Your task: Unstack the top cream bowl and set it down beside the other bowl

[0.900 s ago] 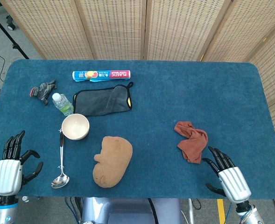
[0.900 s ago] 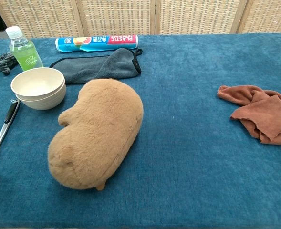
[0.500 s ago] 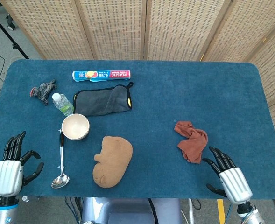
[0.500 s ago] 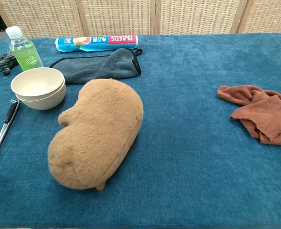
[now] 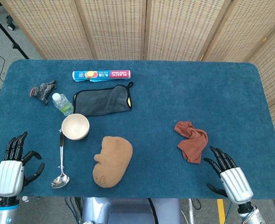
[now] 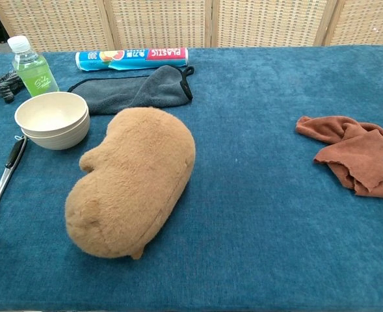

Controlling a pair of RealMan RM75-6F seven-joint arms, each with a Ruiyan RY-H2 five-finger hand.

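Change: both hands have stayed in place near the near counter edge since the earlier frames; nothing on the counter has been shifted.
Left hand [image 5: 12, 169]: seen at the near left corner, well apart from the cream bowls and to their near left; fingers [image 5: 15, 144] are held apart and nothing is gripped.
Ladle [image 5: 61, 161]: laid just beside the cream bowls on their near side, handle pointing toward them.
Bottle [image 5: 62, 103]: stood just behind the cream bowls.
Cream bowls [image 5: 75, 126]: left nested, the top bowl seated in the lower one, as the stepped double rim in the chest view shows [image 6: 52, 119]; neither hand is touching them.
Grey cloth [image 5: 102, 100]: spread behind and to the right of the cream bowls.
Plush toy [image 5: 112, 160]: laid near the cream bowls, to their near right.
Rust cloth [image 5: 191, 141]: crumpled well to the right of the cream bowls.
Right hand [image 5: 231, 179]: held far to the right of the cream bowls at the near edge; fingers spread, empty.
Meaning: unstacking is judged not yet begun; the left hand is the closer one for a reach, with bare counter left of the stack for setting the top bowl down.
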